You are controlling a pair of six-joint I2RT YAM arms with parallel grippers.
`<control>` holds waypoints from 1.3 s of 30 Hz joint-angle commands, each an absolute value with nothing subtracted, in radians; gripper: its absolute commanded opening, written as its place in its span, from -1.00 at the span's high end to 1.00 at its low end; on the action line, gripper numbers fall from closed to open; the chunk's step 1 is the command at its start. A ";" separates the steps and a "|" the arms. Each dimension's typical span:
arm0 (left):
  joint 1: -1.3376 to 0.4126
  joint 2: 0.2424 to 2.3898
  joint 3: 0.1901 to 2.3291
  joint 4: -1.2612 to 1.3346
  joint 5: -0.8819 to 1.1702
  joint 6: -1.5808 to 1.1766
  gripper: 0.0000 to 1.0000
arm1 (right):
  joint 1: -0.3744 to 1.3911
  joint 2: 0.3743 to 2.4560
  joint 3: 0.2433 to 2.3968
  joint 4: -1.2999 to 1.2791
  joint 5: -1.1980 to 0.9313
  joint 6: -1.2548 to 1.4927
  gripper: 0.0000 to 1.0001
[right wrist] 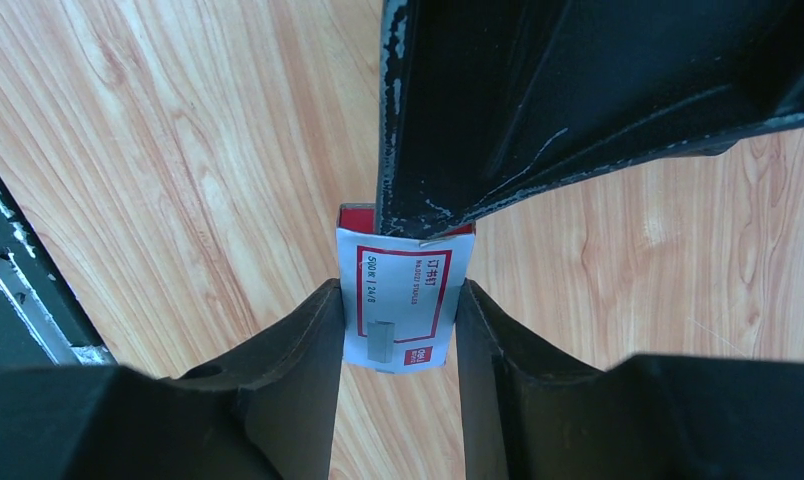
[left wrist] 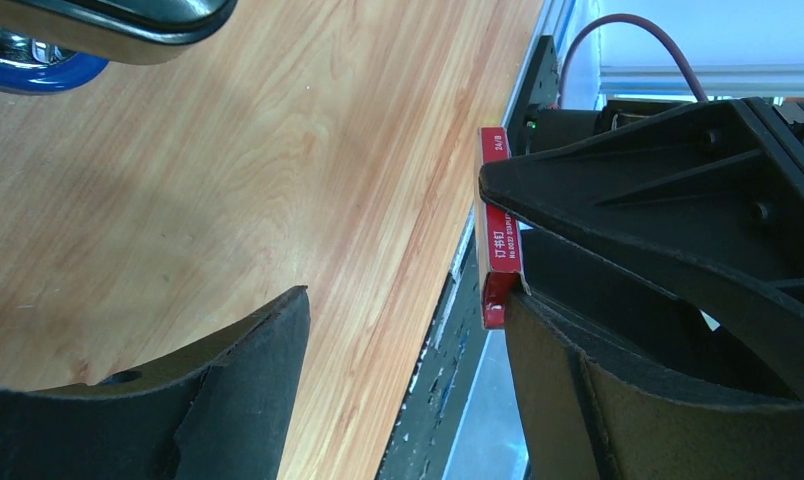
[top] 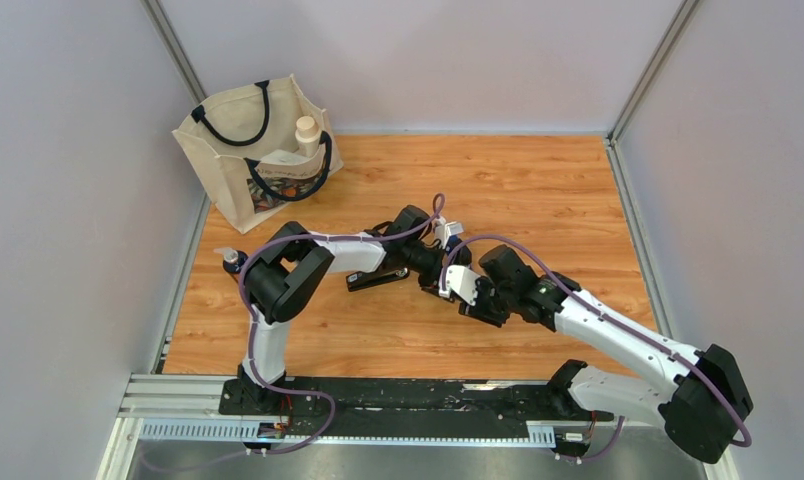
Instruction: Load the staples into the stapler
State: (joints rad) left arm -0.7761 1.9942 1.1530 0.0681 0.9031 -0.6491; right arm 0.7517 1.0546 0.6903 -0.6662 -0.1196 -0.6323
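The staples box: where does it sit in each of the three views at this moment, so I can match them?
Top external: the staples box is at centre, small and white, between the two wrists.
Left wrist: its red edge shows right of centre, against the right finger of the left gripper.
Right wrist: lower centre, clamped by the right gripper.
Shared landmark: the wooden tabletop.

My overhead cam looks down from behind the bases at the whole wood-grain table [top: 538, 190]; both wrist cams sit super close, sharing the small white-and-red printed cardboard box [right wrist: 406, 300].
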 commanded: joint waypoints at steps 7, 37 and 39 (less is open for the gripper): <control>-0.819 2.023 1.183 0.097 0.914 -0.660 -0.57 | 0.765 1.061 0.709 -0.571 -0.114 -0.598 0.16; -0.818 2.006 1.197 0.028 0.899 -0.595 -0.50 | 0.781 1.052 0.689 -0.537 -0.054 -0.583 0.11; -0.802 1.999 1.193 0.025 0.894 -0.592 -0.50 | 0.779 1.048 0.683 -0.537 -0.049 -0.586 0.11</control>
